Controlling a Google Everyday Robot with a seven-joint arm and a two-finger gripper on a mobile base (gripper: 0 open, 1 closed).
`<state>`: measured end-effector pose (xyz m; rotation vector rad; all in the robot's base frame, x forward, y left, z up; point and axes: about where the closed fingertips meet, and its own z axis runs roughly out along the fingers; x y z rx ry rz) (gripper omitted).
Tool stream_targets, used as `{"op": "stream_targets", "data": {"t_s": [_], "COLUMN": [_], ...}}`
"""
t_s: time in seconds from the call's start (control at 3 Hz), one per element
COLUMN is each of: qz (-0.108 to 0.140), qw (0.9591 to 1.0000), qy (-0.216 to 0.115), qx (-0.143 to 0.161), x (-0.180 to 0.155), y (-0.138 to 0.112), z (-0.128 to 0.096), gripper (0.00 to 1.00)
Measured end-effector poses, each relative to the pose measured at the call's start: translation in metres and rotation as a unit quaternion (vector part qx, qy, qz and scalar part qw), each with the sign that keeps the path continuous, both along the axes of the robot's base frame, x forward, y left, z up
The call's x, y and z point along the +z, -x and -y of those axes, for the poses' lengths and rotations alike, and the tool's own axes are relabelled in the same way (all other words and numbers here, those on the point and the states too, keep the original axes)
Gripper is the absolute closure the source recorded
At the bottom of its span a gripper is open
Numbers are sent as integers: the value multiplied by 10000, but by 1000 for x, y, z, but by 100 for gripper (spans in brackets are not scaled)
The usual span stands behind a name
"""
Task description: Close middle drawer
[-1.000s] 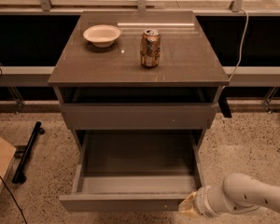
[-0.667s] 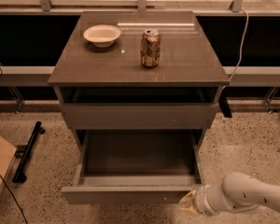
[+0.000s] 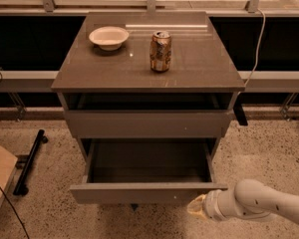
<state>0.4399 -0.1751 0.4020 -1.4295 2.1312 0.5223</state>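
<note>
Table (image 3: pixel 199 68) with three drawers, seen from the front and above. The middle drawer (image 3: pixel 144 193) is shown pulled well out beyond the table's front edge, its plain grey inside exposed and nothing seen in it; the upper drawer (image 3: pixel 149 124) above it sits nearly home. The claw (image 3: pixel 195 209) is placed low, just below and in front of the right end of the middle drawer's front, under the table's front right corner, with the arm (image 3: pixel 259 203) reaching in from the right. The claw is shut; whether the drawer front is touched cannot be told. Several faults can be expected from here. Because the claw is set near one end and not at the middle of the front, a push is likely to be delivered off-centre, so that the drawer may be skewed on its runners and jammed partway. Because the claw lies close to the lower edge, it may be slipped beneath the front and no push passed on at all. If the drawer is driven home hard, the table may be jolted, and the can (image 3: pixel 160 51) standing upright near the middle of the top may be toppled; the bowl (image 3: pixel 108 37) toward the back left corner is judged less at risk.
</note>
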Motion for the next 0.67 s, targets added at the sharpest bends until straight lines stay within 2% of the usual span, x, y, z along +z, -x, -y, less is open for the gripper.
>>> {"op": "stream_targets", "data": {"t_s": [0.67], "qz": [500], "qw": [9985], "qy": [-223], "qx": [11], "x": [4], "y": [-73], "z": [-9], "gripper": [100]}}
